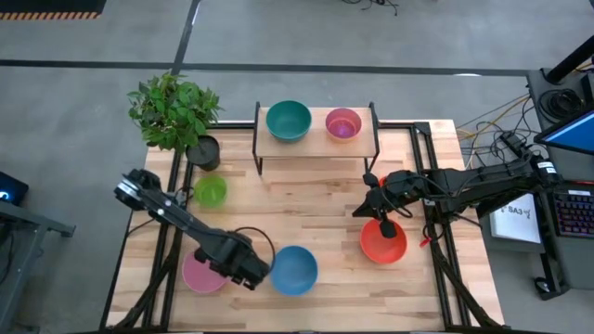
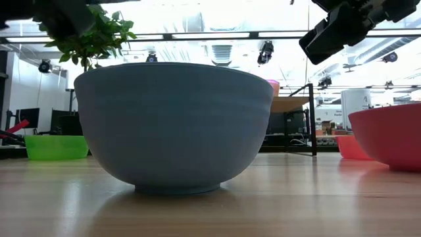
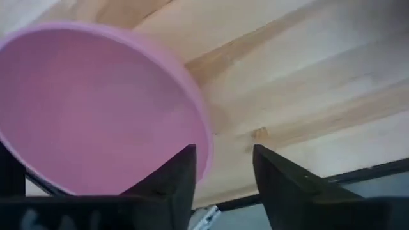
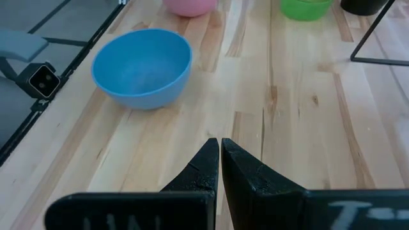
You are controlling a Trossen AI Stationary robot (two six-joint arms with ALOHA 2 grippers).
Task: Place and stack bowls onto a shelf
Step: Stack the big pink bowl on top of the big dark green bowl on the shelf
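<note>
A leafy green plant [image 1: 172, 109] in a dark round pot [image 1: 203, 152] stands at the far left corner of the light wooden plank tabletop [image 1: 306, 209] (its foliage spreads out past the table's edge). Beyond the right edge lie a white sheet of paper [image 1: 516, 221], a tangle of cables [image 1: 497, 119] and a dark keyboard [image 1: 575, 215] with coloured keys. The floor [image 1: 74, 111] around is grey.

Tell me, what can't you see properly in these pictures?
- Pink bowl, high view: partly covered by the left gripper, whose open fingers straddle its rim.
- Red bowl, high view: rim partly hidden by the right gripper, shut above it.
- Shelf, low view: mostly behind the blue bowl.
- Plant pot, right wrist view: cut off.
</note>
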